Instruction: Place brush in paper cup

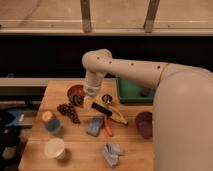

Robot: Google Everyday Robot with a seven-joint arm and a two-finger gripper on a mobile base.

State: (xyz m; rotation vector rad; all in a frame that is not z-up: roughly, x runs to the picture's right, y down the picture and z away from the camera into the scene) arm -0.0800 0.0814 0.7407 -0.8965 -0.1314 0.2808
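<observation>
The gripper (86, 99) hangs low over the back of the worktop (80, 150), just beside the red bowl (75, 92), and whether it is parted or closed cannot be told. The black bar just to its right is part of the hand, held above the yellow banana-like piece (119, 118) and above the orange-handled tool (108, 128). The paper cup (55, 148) stands upright near the front left corner, well apart from the gripper, with the blue cup (51, 123) behind it.

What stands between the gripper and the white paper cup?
Nothing directly: only wooden tabletop separates gripper and paper cup. A dark grape bunch and a blue cloth flank that path. The gripper hangs by the red bowl.
</observation>
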